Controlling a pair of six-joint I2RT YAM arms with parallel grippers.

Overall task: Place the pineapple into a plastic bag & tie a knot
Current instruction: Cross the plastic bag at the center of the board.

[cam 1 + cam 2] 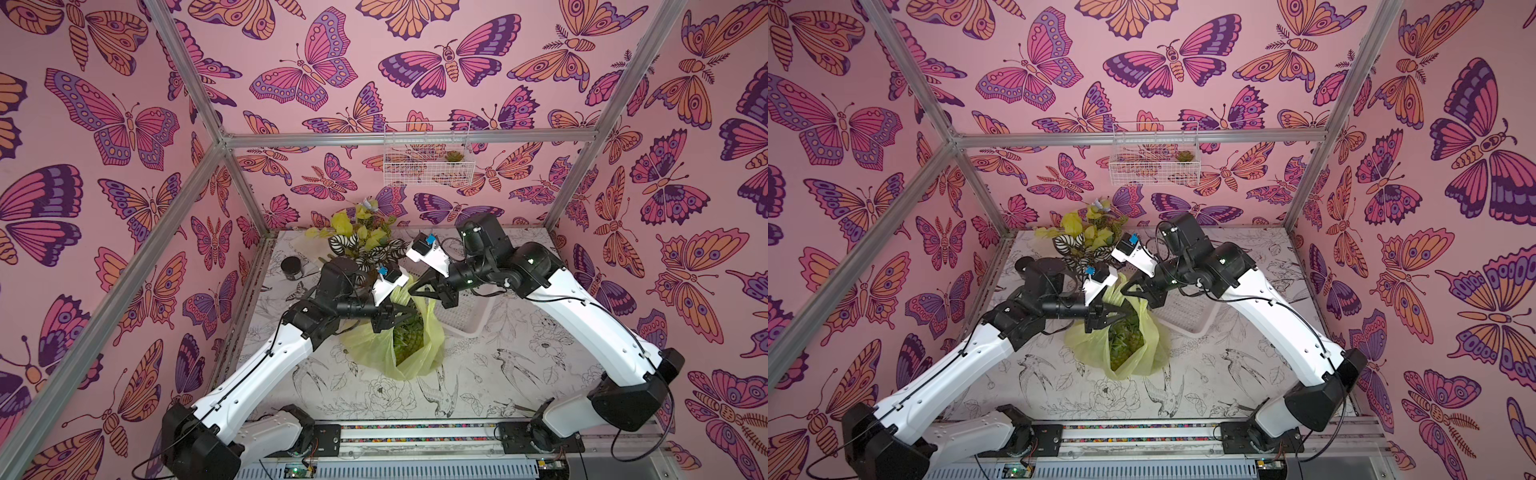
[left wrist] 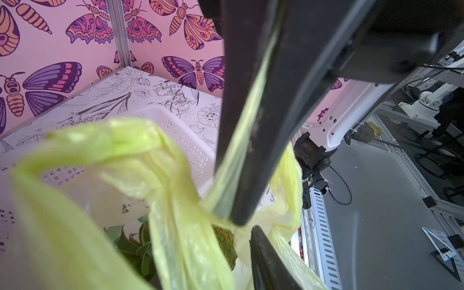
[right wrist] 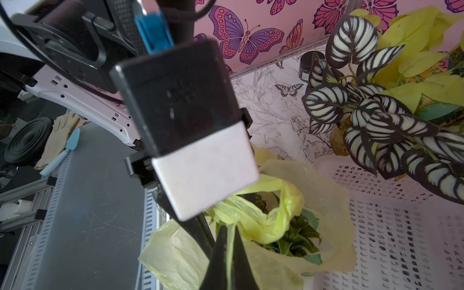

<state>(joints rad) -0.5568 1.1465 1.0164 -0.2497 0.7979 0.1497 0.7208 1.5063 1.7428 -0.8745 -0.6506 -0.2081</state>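
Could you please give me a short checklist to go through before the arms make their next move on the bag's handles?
1. Pineapple inside the plastic bag: ok.
2. Right claw shut on a handle strand: ok.
3. Left claw clear of the plastic: not ok; its jaws stand apart.
4. Handles tied tight: not ok; one handle loop hangs wide open.
5. White basket clear of the plastic bag: cannot tell; they lie close together.

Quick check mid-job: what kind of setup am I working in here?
Probably a staged robot test booth rather than a real room: pink butterfly-printed wall panels mounted on silver aluminium frame bars, around a white tabletop printed with bird and flower sketches.
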